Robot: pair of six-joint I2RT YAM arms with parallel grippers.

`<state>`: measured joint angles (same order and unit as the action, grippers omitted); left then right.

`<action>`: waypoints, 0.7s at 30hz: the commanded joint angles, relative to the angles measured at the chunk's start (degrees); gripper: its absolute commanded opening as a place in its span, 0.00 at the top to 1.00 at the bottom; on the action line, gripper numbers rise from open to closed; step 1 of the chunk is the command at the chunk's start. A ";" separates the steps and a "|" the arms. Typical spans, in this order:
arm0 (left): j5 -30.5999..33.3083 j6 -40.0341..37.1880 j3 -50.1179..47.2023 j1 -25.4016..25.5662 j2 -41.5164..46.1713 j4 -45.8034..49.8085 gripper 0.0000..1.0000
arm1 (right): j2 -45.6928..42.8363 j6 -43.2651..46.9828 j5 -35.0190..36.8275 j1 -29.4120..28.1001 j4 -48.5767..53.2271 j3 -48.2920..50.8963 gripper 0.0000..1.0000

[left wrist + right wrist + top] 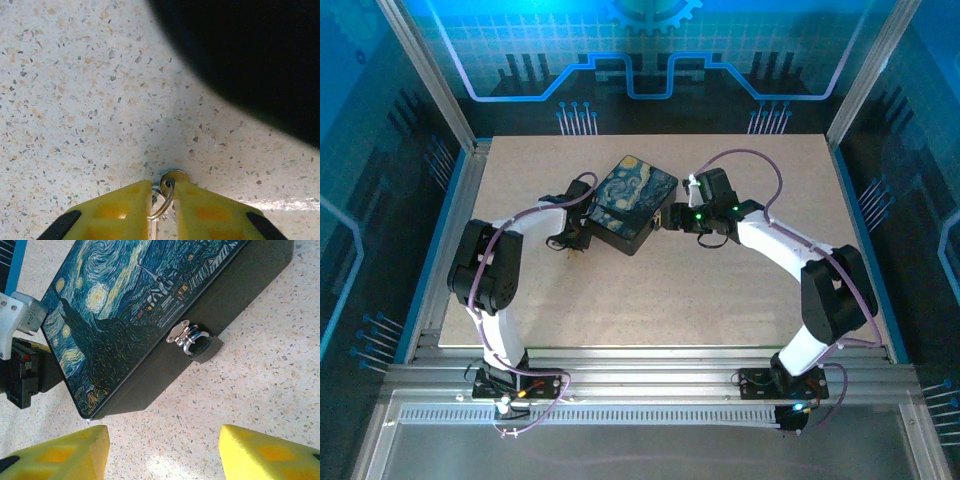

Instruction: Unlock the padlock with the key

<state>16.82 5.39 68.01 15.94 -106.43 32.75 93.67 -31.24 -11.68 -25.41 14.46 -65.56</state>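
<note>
The left pincer is closing on the key, low over the speckled surface. The right pincer has its fingers wide apart. Just past it, the little padlock hangs on the shiny clasp of the painted box.

Dark padlock hangs on the box's clasp; silvery ringed key lies on the table.

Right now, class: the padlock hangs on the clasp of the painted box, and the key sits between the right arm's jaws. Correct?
No. The key sits between the left arm's jaws, as the left wrist view shows; the padlock does hang on the clasp of the painted box.
</note>
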 commanded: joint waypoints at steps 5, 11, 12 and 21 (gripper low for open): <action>1.37 -0.25 -1.82 0.40 0.26 3.85 0.86 | 0.99 -0.35 -1.73 0.63 -0.92 0.26 0.40; 1.46 0.37 -2.44 0.40 0.52 3.71 0.91 | 0.73 -0.31 -1.81 0.62 -0.75 0.26 0.41; 1.37 0.48 -2.52 0.36 0.60 3.84 0.92 | 0.65 -0.31 -1.84 0.62 -0.66 0.26 0.41; -1.33 6.36 -2.25 0.58 5.15 9.69 1.00 | -0.40 0.38 -1.93 0.62 0.65 -0.01 0.41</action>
<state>17.06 8.25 67.20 16.03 -104.73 36.07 93.93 -31.22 -12.53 -25.41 14.35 -65.56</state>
